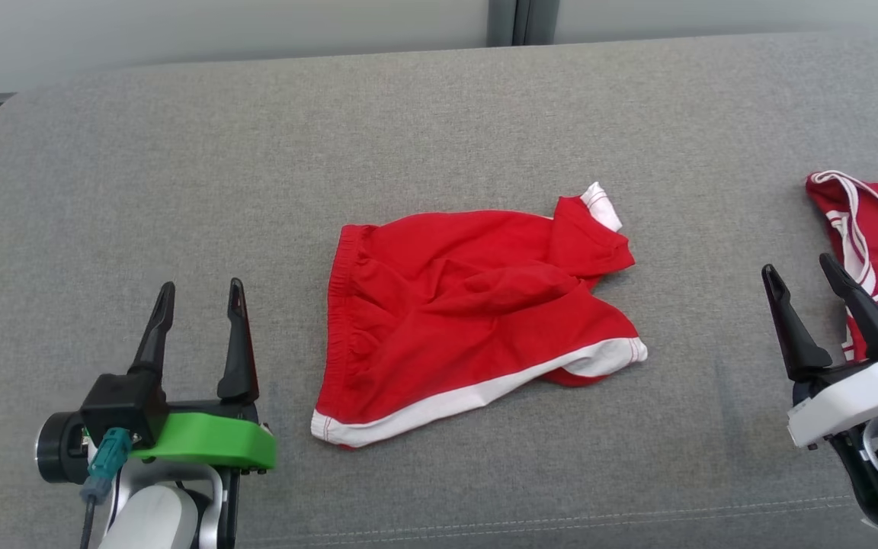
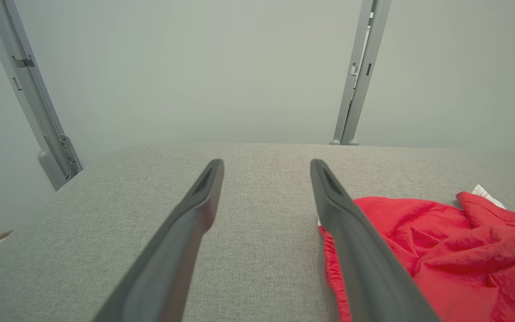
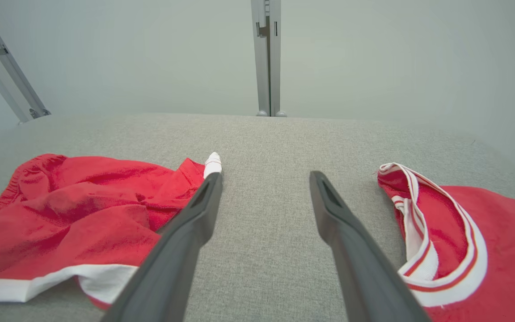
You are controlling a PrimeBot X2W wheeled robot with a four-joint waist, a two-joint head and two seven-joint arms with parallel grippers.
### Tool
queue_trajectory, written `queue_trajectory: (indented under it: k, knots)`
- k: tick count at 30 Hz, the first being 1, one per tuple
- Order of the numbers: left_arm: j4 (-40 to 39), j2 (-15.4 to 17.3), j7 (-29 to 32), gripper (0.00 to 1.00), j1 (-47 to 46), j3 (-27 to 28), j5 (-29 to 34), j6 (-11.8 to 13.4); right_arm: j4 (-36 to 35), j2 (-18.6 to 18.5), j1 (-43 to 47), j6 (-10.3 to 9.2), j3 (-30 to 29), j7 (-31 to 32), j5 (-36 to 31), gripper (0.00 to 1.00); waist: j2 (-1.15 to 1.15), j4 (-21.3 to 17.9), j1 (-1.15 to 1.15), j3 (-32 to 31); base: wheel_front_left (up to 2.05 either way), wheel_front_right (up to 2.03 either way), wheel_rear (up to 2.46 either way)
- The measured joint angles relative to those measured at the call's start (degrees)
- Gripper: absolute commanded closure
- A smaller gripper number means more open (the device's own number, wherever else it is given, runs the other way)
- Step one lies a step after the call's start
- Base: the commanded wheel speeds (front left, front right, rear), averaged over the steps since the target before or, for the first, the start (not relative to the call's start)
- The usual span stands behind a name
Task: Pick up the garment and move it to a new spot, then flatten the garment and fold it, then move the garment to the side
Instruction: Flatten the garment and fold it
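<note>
The garment (image 1: 469,313) is a pair of red shorts with white hems, lying crumpled in the middle of the grey cushion (image 1: 439,107). It also lies at the right of the left wrist view (image 2: 454,250) and at the left of the right wrist view (image 3: 69,214). My left gripper (image 1: 199,293) stands open at the lower left, a short way left of the shorts' waistband, with nothing between its fingers. My right gripper (image 1: 799,271) is open at the lower right, well clear of the shorts and empty.
A second red garment with white striped trim (image 1: 877,236) lies at the right edge, just behind my right gripper, and is seen in the right wrist view (image 3: 472,246). Pale wall panels with grey posts (image 3: 266,58) stand behind the cushion's far edge.
</note>
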Motion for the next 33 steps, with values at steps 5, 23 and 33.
queue_trajectory:
  k: [5,23,33]
  knots:
    - [-0.8,0.86,-0.01,0.0,1.54,0.99,-0.26,0.78,-2.81,8.06,1.02,0.0,-5.11,-1.85,-5.65,0.0,0.0,-1.31,0.0,-1.9,0.0,0.0,0.0]
    - [-1.8,3.46,0.26,0.0,10.89,0.74,-0.23,2.85,-4.55,16.9,10.14,0.0,-4.44,0.37,-11.74,0.0,0.0,-2.75,0.0,-9.67,0.0,0.0,0.0]
    - [-2.34,4.12,1.27,0.0,11.42,0.32,-0.23,3.1,-5.73,17.95,11.95,0.0,-5.12,1.55,-12.27,0.0,0.0,-2.27,0.0,-10.45,0.0,0.0,0.0]
